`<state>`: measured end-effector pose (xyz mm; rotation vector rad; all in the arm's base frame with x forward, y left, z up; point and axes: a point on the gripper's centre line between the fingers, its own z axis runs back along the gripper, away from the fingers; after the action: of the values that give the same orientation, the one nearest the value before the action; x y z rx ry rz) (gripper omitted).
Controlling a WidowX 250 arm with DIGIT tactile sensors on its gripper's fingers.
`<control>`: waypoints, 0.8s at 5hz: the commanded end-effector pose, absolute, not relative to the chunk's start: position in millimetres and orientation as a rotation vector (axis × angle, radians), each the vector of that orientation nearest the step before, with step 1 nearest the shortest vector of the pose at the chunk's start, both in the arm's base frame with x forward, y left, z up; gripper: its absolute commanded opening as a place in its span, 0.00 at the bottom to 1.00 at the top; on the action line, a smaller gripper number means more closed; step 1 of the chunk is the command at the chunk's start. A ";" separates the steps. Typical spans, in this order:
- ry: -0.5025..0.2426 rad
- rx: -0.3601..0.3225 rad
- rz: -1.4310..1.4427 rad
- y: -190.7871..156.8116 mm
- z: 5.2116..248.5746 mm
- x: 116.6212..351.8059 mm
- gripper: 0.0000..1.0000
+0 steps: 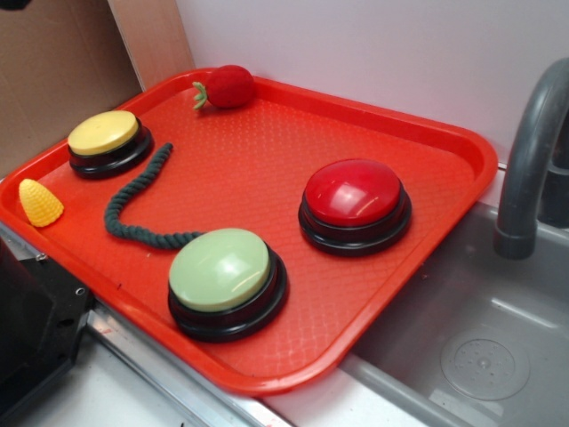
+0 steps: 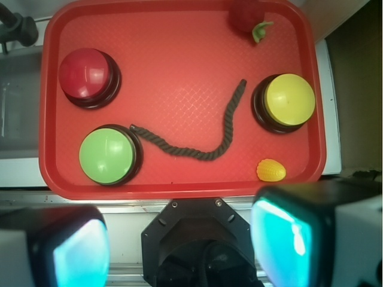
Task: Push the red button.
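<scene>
Viewing the exterior: the red button (image 1: 354,193) sits on the red tray (image 1: 449,142), right of the green button (image 1: 220,268); no gripper is visible. In the wrist view the gripper (image 2: 179,251) hangs high, fingers spread wide and empty, well short of the red button (image 2: 85,73) at far left. Risk: a poorly aimed descent presses the green button (image 2: 105,155) nearby.
</scene>
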<state>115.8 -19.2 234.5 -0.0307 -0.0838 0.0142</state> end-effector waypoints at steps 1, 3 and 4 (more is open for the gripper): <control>-0.084 -0.031 0.014 -19.2 234.5 115.8 1.00; -0.169 -0.059 -0.382 -82.7 153.1 210.5 1.00; -0.169 -0.059 -0.382 -82.7 153.1 210.5 1.00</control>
<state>207.3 -77.5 143.5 -0.0518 -0.1300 -0.3857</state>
